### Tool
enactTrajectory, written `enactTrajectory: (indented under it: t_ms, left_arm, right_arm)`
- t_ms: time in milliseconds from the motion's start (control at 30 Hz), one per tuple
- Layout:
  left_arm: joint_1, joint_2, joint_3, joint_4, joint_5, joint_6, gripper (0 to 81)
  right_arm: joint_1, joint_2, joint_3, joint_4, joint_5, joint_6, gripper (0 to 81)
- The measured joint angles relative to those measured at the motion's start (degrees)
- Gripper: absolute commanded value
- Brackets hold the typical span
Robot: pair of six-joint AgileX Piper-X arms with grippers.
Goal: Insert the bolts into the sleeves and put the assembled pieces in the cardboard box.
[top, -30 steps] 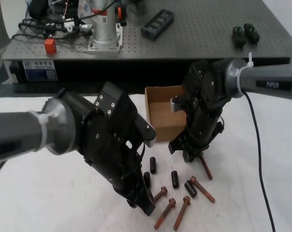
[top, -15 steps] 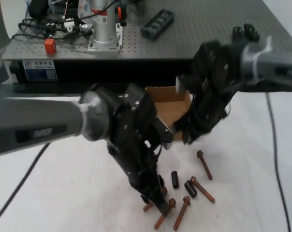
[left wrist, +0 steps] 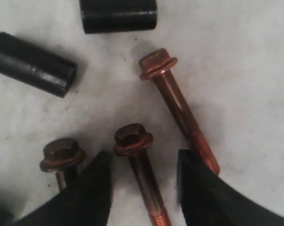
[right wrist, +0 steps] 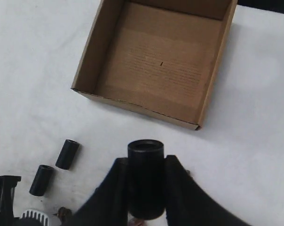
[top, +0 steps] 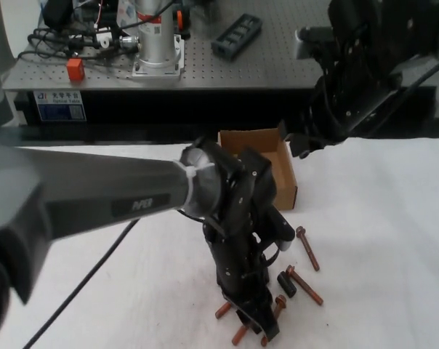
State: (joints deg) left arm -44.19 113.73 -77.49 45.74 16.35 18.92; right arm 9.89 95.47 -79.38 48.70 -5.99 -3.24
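High view shows bolts (top: 307,249) and a loose sleeve (top: 286,283) lying lower right of centre, just below the box (top: 283,169). The left gripper (left wrist: 143,162), fingers apart, straddles one bolt (left wrist: 134,139); the right gripper (right wrist: 145,162), at upper right, clamps another sleeve (right wrist: 145,181).

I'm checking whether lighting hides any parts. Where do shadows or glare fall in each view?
Left wrist view: the bolts and sleeves cast soft shadows on the cloth, no glare. Right wrist view: the box is evenly lit inside; the held sleeve reads near black, rim faintly lit. High view: a dark band under the bench.
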Motion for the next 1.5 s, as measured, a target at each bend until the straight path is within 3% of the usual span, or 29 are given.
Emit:
enactTrajectory:
  t_ms: [100, 233, 300, 500, 733, 900, 1033, 1233, 1500]
  left_arm:
    - [-0.03, 1.27, -1.18, 1.4, -0.96, -1.21, 26.8]
    - [-0.16, 2.58, -3.06, 3.27, -1.53, -3.02, 3.7]
    - [-0.16, 2.71, -3.45, 3.45, -2.28, -3.86, 0.0]
    - [-0.16, 2.59, -3.59, 3.83, -2.38, -5.65, 0.7]
    - [2.72, -6.84, -1.16, 2.09, 1.53, -12.35, 0.7]
    - [9.46, -26.2, 10.47, -16.67, 8.78, -21.06, 0.7]
    - [12.37, -37.21, 21.91, -39.04, 18.18, -33.51, 0.7]
    - [12.37, -39.57, 32.03, -60.26, 24.32, -50.42, 0.7]
    - [12.37, -39.32, 33.93, -63.37, 25.57, -53.49, 0.7]
  right_arm:
    - [-0.16, -2.45, 2.33, -0.55, -0.05, 0.0, 1.8]
    - [-0.16, -5.37, 6.4, -1.39, -0.05, 0.0, 1.8]
    - [-0.16, -7.24, 8.74, -1.81, -0.05, 0.0, 1.8]
    - [-0.28, -16.5, 16.81, -5.38, -0.87, 0.52, 1.8]
    - [-0.31, -36.34, 31.51, -11.84, -8.39, 5.51, 1.8]
    - [2.17, -40.96, 40.78, -15.27, -17.84, 10.01, 1.8]
    - [10.22, -39.49, 49.07, -23.94, -26.53, 18.53, 1.8]
    - [18.18, -35.47, 53.51, -51.98, -27.79, 28.74, 1.8]
    - [18.76, -34.69, 53.51, -64.37, -19.39, 33.65, 1.8]
